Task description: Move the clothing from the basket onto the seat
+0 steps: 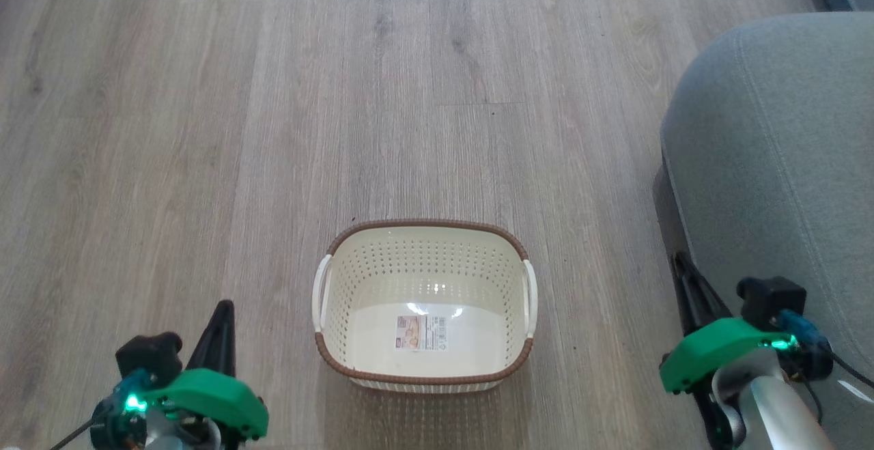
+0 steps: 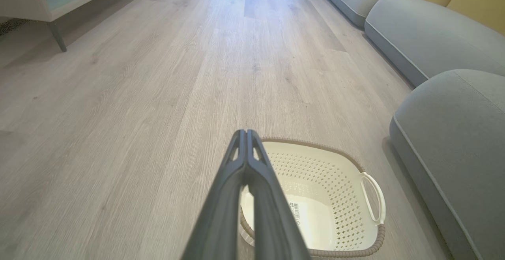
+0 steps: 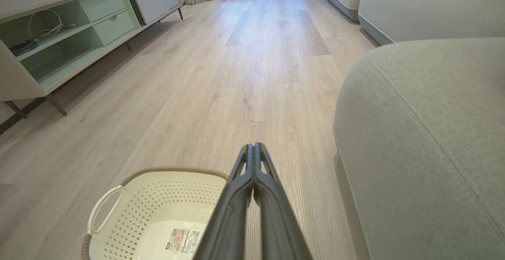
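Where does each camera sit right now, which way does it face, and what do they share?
Head view: on the head, facing down at the floor; basket centred, seat right; left gripper and right gripper at the bottom corners.
Left wrist view: forward along the shut left gripper; basket lower right, seat right.
Right wrist view: forward along the shut right gripper; basket lower left, seat right, cabinet left.
All three share basket and seat.

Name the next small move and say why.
Probably no grasp: move the two grippers slightly apart. The basket is bare down to its floor label, and the left gripper and right gripper are shut, holding nothing.
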### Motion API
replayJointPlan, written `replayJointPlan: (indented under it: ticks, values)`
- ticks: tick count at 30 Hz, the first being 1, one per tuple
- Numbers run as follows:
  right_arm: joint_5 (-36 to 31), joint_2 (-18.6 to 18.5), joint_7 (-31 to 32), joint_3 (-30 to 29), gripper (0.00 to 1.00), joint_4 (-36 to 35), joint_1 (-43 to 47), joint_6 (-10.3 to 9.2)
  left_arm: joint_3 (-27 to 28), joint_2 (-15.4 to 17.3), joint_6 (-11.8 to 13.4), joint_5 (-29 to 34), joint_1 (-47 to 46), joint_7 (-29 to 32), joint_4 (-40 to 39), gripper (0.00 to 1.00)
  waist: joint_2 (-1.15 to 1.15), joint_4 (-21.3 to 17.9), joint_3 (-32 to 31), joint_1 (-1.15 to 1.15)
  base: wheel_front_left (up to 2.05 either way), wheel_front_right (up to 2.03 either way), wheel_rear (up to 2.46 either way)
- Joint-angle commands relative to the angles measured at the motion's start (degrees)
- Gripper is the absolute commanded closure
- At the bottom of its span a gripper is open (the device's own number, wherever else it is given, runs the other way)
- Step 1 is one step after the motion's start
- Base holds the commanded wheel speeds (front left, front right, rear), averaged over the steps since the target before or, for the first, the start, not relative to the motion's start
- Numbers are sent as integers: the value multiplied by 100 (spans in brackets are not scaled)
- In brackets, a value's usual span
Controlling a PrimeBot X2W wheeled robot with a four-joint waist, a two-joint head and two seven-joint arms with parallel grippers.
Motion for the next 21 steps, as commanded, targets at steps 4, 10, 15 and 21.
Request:
replayJointPlan:
  ticks: [4, 10, 15, 21]
  values:
    - [388, 6, 89, -68, 100, -230, -214, 0, 57, 18, -4, -389, -236, 93, -200, 100, 0, -3, -10, 0, 0, 0, 0]
    - [779, 19, 178, -92, 100, -313, -171, 0, 54, 22, -8, -782, -216, 175, -265, 100, 0, -6, -23, 0, 0, 0, 0]
    - [1037, 28, 240, -111, 100, -364, -146, 0, 58, 24, -11, -1040, -208, 233, -303, 100, 0, -8, -31, 0, 0, 0, 0]
    - [1423, 41, 336, -143, 100, -435, -113, 0, 70, 28, -14, -1424, -203, 327, -353, 100, 0, -11, -44, 0, 0, 0, 0]
